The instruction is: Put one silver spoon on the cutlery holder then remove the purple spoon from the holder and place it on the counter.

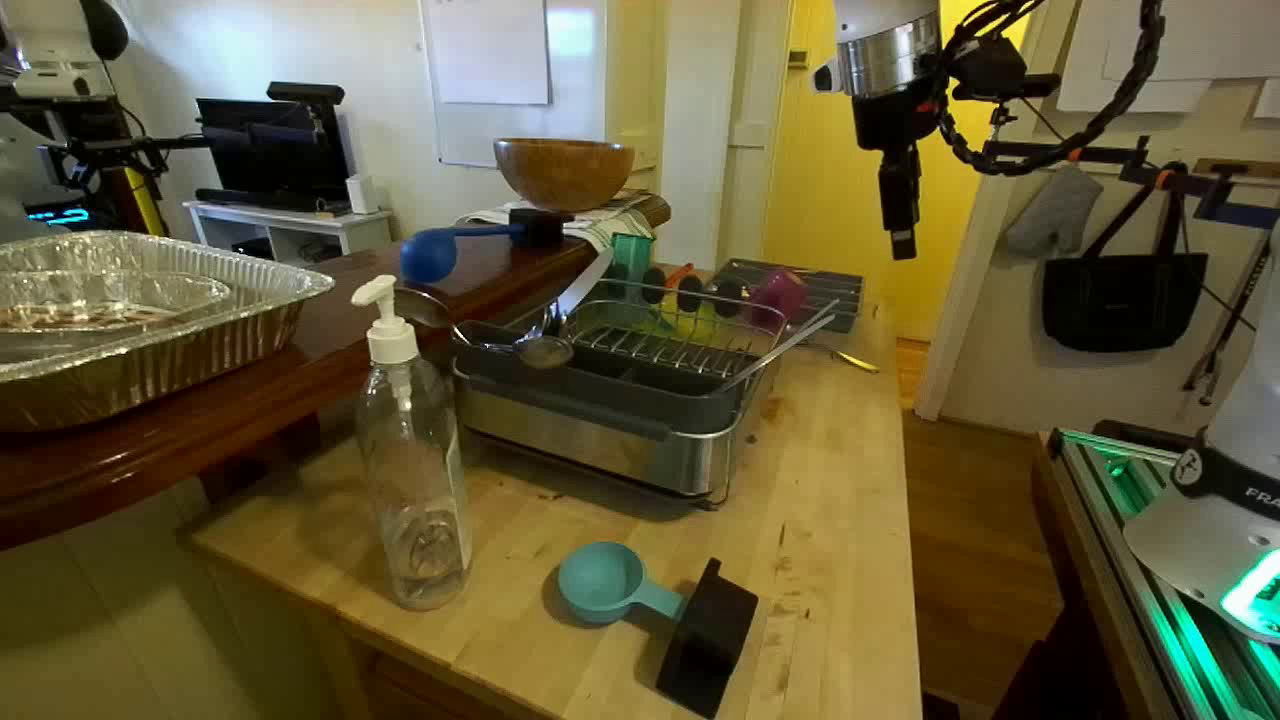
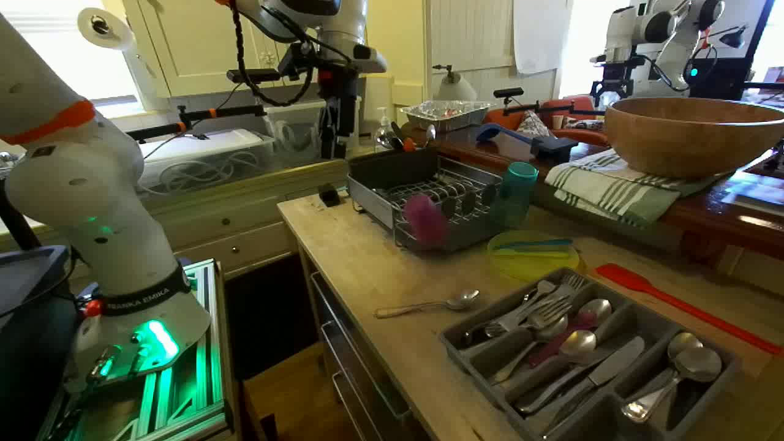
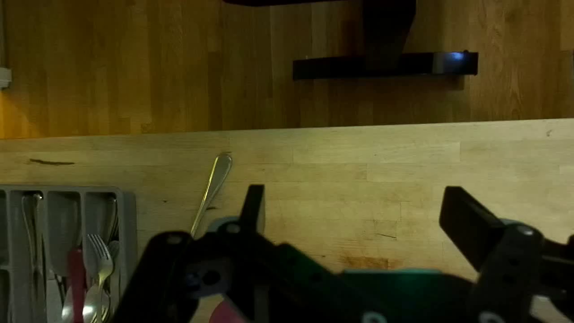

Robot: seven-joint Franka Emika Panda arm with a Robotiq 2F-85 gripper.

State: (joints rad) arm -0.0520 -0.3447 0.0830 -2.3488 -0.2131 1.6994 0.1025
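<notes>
The cutlery holder is a grey compartment tray (image 2: 463, 362) on the wooden counter (image 2: 343, 263), holding silver cutlery; it also shows in the wrist view (image 3: 129, 224). The purple spoon (image 2: 547, 350) lies in a holder compartment, partly covered by silver spoons; its reddish handle shows in the wrist view (image 3: 77, 283). One silver spoon (image 2: 422, 306) lies on the counter beside the holder; in the wrist view its handle (image 3: 216, 177) shows and its bowl is hidden behind my left finger. My gripper (image 3: 354, 208) is open and empty, high above the counter; it also shows in an exterior view (image 1: 903, 235).
A dish rack (image 1: 590, 440) with utensils stands on the counter, with a pink cup (image 2: 425, 220) and teal cup (image 2: 519, 190) at it. A yellow plate (image 2: 527, 263) and red spatula (image 2: 680, 303) lie near the holder. A pump bottle (image 1: 415, 480) and teal scoop (image 1: 605, 582) stand farther off.
</notes>
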